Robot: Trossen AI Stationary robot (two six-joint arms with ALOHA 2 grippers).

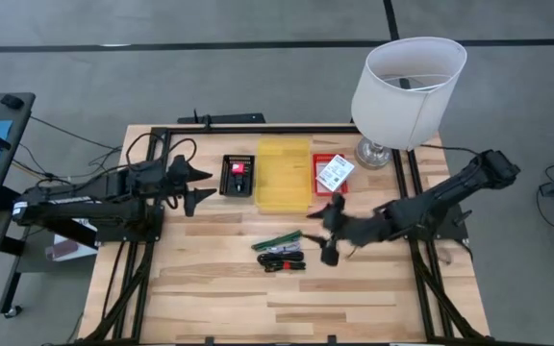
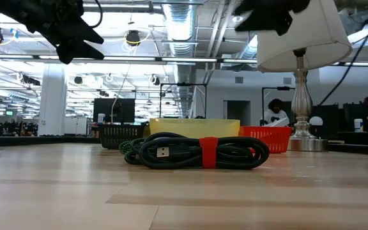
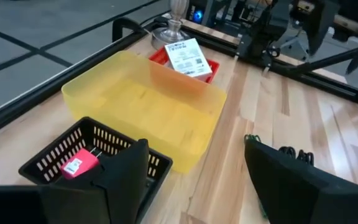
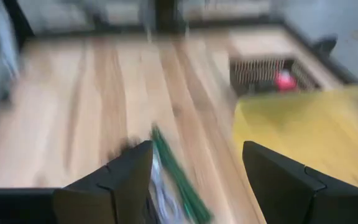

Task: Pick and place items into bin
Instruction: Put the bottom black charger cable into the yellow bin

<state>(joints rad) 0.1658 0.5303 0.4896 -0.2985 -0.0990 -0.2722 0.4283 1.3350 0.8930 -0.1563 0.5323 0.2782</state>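
A coiled black cord with a red band (image 1: 283, 260) (image 2: 203, 152) lies on the wood next to a thin green stick (image 1: 277, 240) (image 4: 176, 177). The yellow tray (image 1: 283, 173) (image 3: 148, 112) stands toward the far side of the table. A tiny pink-red block (image 1: 239, 170) (image 3: 79, 165) sits in a black basket (image 1: 238, 176). A white labelled packet (image 1: 335, 172) (image 3: 185, 57) rests in a red basket (image 1: 317, 185). My right gripper (image 1: 318, 234) (image 4: 194, 180) hovers open over the table, just right of the stick and cord. My left gripper (image 1: 208, 185) (image 3: 197, 180) is open beside the black basket.
A white-shaded lamp (image 1: 407, 91) stands at the table's far right corner, its base (image 2: 305, 142) next to the red basket. A black rail frame (image 1: 152, 144) runs around the tabletop. Bare wood (image 1: 287, 308) stretches toward the near edge.
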